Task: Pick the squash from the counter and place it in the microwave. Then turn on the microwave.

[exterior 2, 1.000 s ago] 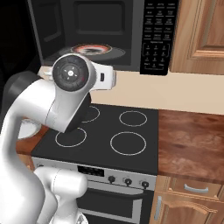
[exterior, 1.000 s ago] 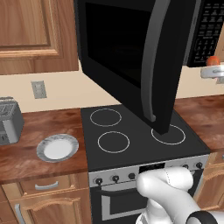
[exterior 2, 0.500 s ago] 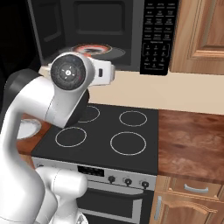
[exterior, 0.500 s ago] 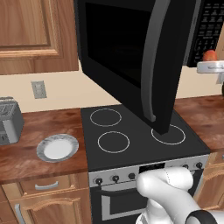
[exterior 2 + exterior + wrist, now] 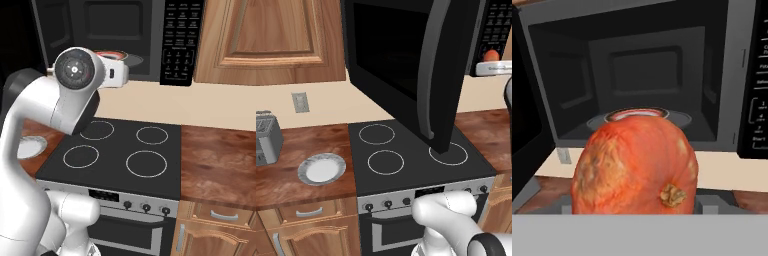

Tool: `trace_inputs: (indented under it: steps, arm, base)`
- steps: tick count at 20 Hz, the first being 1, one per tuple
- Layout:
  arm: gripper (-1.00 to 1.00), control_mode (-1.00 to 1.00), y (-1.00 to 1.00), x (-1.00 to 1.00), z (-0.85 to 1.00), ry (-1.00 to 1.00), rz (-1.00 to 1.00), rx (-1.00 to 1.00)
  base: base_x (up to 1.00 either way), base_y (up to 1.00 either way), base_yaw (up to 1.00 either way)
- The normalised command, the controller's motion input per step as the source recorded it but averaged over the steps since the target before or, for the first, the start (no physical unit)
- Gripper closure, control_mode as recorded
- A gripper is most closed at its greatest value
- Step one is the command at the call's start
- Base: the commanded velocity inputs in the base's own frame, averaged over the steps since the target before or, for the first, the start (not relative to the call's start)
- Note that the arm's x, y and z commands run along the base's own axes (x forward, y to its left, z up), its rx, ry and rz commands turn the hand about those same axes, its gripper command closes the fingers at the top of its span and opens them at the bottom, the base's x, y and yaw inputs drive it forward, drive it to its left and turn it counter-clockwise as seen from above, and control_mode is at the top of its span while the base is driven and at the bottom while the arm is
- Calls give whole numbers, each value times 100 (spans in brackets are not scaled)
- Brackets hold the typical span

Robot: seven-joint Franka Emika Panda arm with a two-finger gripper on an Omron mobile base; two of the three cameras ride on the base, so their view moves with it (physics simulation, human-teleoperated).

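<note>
Wooden cabinets [image 5: 291, 35] are hanging on the far wall, and under them the reddish-brown counter [image 5: 301, 175] is running on both sides of a black stovetop [image 5: 406, 160]. On the left part of the counter a white plate [image 5: 321, 169] is lying, and a grey toaster [image 5: 266, 137] is standing just beside the left edge.

Above the stovetop the microwave [image 5: 125, 35] is hanging with its door [image 5: 406, 65] swung wide open toward the near side, the long grey handle [image 5: 431, 75] pointing down. Inside, a round glass turntable [image 5: 637, 117] is lying on the floor of the oven chamber. The keypad [image 5: 182, 40] is sitting on the right of the opening.

The gripper [image 5: 634, 200] is pinching the squash [image 5: 634, 167] between its two fingers; the orange-red fruit is hanging in the air just in front of the open microwave, at the height of its lower edge, not yet inside. In the left base view the squash [image 5: 491, 55] is showing at the far right, on top of the white hand.
</note>
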Motion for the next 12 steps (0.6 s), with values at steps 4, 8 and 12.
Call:
trace_inputs:
  steps: [4,8,12]
  arm:
    - [100,-100,16,11,0,-1,0,9]
    - [100,-100,15,18,-3,-1,0,10]
    - [100,-100,9,24,-2,-7,0,9]
  base:
    - [0,0,0]
    - [0,0,0]
    - [0,0,0]
